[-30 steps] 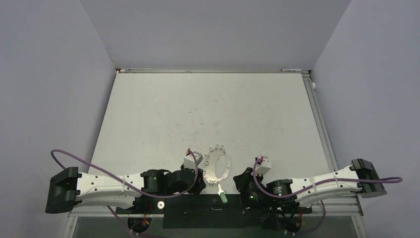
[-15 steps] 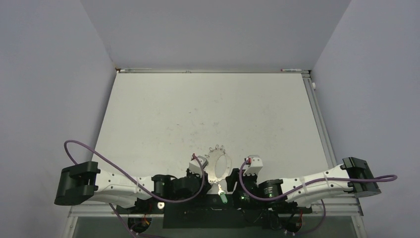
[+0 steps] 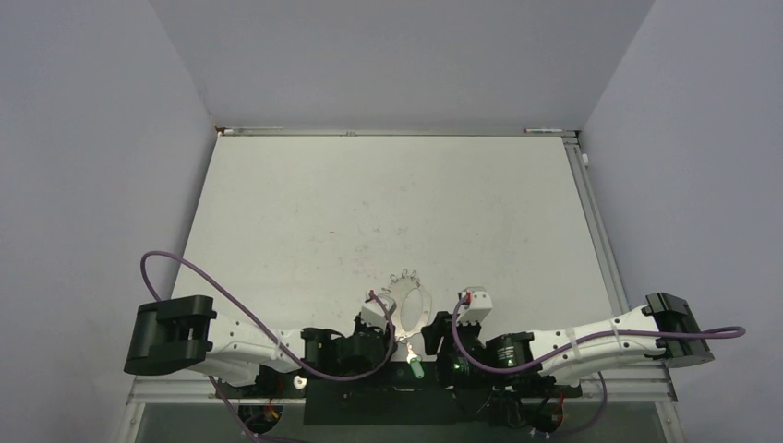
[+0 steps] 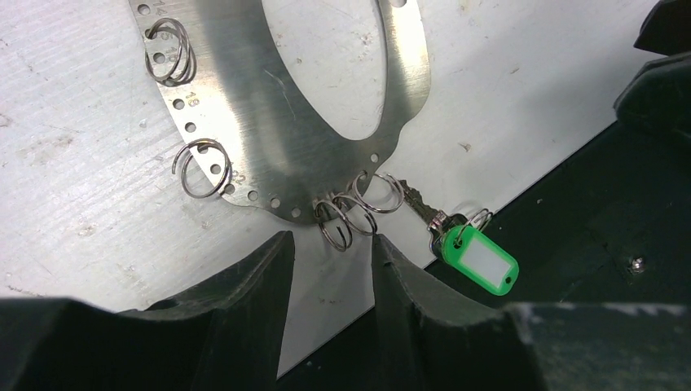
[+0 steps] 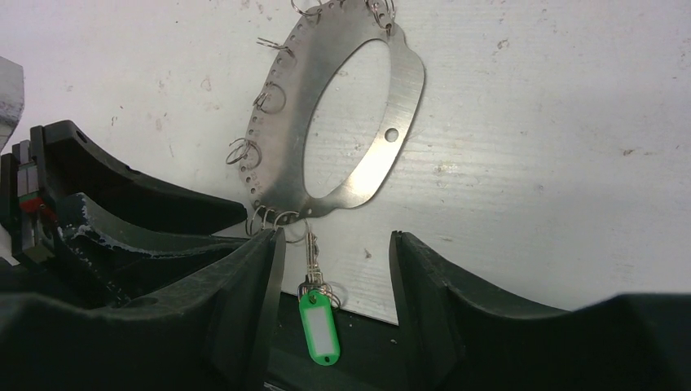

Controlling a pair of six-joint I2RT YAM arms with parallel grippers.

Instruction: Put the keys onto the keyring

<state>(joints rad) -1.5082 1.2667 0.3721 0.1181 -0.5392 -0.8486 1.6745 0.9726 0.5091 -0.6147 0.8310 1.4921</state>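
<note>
You've got the left gripper (image 4: 330, 244) narrow but parted, nothing clamped; the wire loops (image 4: 346, 220) sit right at its fingertips. Your right gripper (image 5: 336, 240) is wide and empty, with the green key (image 4: 481, 265) in view between its fingers, touching neither. The keyring (image 4: 244, 106) lies flat at the table's (image 3: 369, 203) 6 o'clock edge. Key's at the ring's 5 o'clock, meeting one loop; can't tell if threaded.

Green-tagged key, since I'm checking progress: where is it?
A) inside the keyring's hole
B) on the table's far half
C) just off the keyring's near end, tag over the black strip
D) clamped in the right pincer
C: the left wrist view shows the green-tagged key by the keyring's near-end loops, tag on the black strip.
</note>
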